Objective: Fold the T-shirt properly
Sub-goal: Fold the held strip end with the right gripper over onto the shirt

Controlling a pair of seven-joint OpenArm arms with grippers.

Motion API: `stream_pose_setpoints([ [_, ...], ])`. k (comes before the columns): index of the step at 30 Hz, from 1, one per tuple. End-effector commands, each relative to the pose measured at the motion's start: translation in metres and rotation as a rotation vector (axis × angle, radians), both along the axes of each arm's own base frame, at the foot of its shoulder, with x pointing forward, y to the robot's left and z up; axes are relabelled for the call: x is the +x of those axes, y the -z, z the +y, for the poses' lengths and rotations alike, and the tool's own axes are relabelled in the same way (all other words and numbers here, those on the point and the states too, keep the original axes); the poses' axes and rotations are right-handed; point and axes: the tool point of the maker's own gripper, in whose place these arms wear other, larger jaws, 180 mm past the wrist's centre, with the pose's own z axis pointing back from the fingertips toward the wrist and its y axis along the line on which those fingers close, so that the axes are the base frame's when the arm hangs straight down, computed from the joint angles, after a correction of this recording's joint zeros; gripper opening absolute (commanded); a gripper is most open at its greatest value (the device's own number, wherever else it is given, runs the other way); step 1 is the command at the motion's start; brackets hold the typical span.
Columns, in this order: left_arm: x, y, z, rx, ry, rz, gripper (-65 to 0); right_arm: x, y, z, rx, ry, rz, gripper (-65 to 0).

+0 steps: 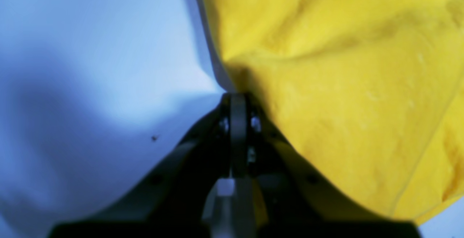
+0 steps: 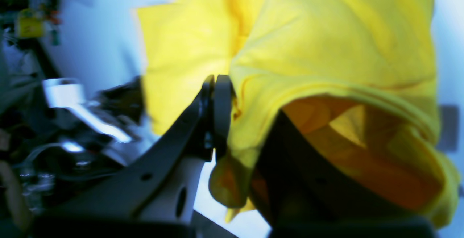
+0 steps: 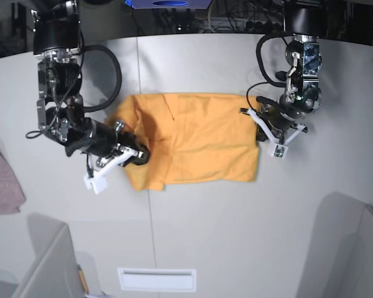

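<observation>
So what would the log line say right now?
left gripper: shut on T-shirt | right gripper: shut on T-shirt | table

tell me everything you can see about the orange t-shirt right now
The T-shirt is plain yellow-orange, soft-looking cloth, lying mostly flat and partly folded on the pale table. Creases run across it. The left gripper is shut on one side edge, and the right gripper is shut on the opposite edge, where the cloth bunches and lifts.
</observation>
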Motion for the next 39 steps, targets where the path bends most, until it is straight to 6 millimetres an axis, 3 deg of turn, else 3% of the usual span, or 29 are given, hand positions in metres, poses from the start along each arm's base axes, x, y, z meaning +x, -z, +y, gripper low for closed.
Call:
stream_pose_setpoints([
  [1, 0.000, -0.002, 0.002, 0.016, 0.013, 0.008, -65.0, 0.009, -0.024, 0.011, 0.026, -0.022, -0.072, -65.0],
  [8, -0.003, 0.001, 0.002, 0.017, 0.013, 0.017, -65.0, 0.006, -0.043, 0.065, 0.074, -0.135, -0.118, -65.0],
  [14, -0.005, 0.002, 0.002, 0.017, 0.015, 0.021, -65.0, 0.005, -0.040, 0.087, 0.077, -0.163, -0.143, -65.0],
  [26, -0.006, 0.002, 0.001, 0.015, 0.015, 0.024, -65.0, -0.004, -0.010, 0.139, 0.068, -0.221, -0.145, -65.0],
  [36, -0.011, 0.001, 0.005, 0.012, 0.005, 0.022, -65.0, -0.005, 0.043, 0.163, -0.009, -0.255, -0.040, -65.0],
  [37, -0.009, -0.003, 0.005, 0.014, 0.008, 0.012, -65.0, -0.006, 0.045, 0.163, -0.011, -0.254, -0.036, -59.4],
  [39, -0.012, -0.002, 0.014, 0.036, 0.008, 0.019, -65.0, -0.007, 0.046, 0.163, -0.009, -0.253, -0.035, -41.6],
])
